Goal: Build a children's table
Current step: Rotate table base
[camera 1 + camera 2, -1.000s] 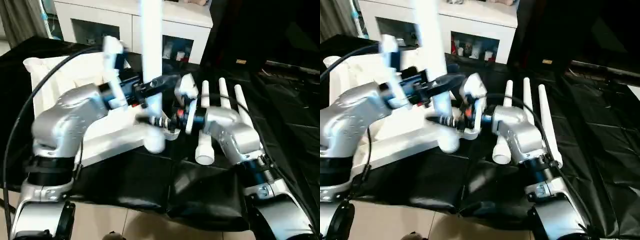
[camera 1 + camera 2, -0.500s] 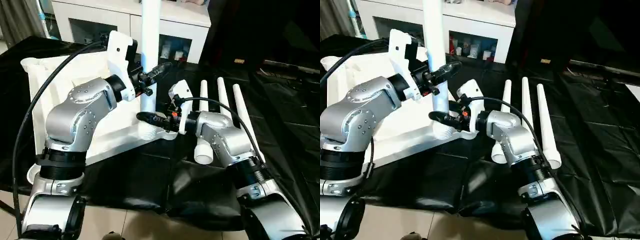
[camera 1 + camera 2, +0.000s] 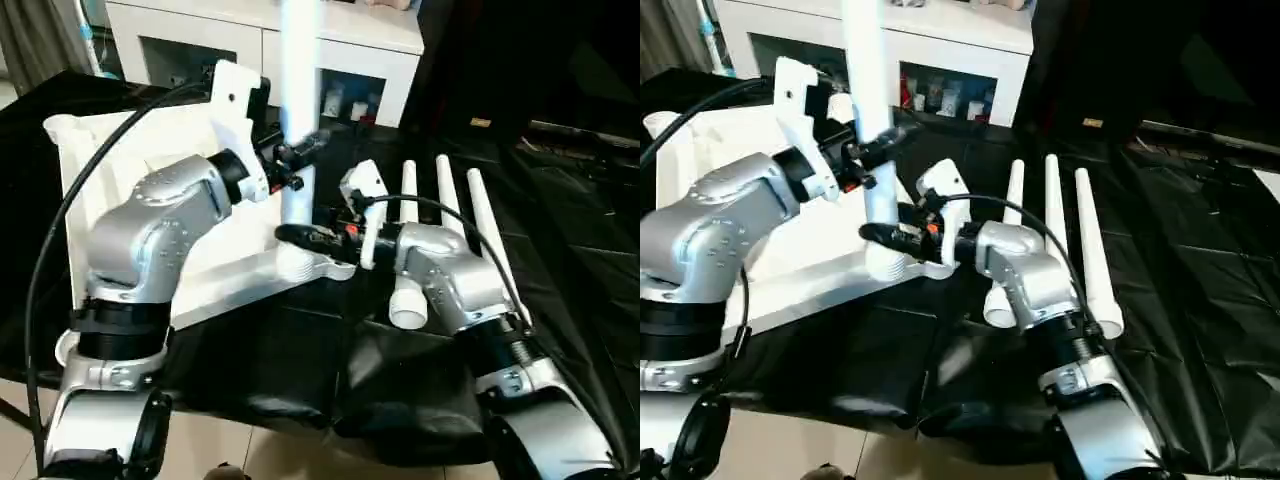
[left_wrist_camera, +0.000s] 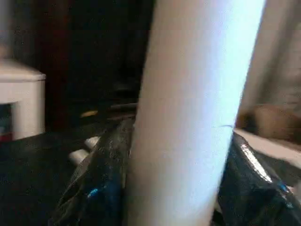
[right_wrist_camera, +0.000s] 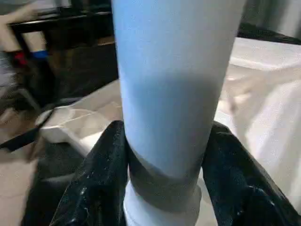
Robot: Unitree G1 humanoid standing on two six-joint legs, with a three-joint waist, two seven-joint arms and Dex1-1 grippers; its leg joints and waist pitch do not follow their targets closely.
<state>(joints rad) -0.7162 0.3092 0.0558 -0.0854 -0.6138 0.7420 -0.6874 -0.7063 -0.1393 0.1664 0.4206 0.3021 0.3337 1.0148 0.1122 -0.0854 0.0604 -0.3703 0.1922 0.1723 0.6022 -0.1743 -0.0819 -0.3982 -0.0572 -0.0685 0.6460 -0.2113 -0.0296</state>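
My left end effector and right end effector both gripping the upright leg, long axis vertical, foot in the tabletop corner socket

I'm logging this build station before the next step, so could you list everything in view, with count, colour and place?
Tabletop: one, white, lying on the black sheet at the robot's left.
Standing leg: one, white, upright at the tabletop's near right corner, between both tools.
Spare legs: three, white, lying side by side on the sheet, right of the tabletop.
Black sheet: one, covering the work surface.
Cabinet: one, white with glass doors, behind the work.
Left tool: black fingers on either side of the standing leg, higher up.
Right tool: black fingers around the leg near its base.
Silver forearms: two, in the foreground.
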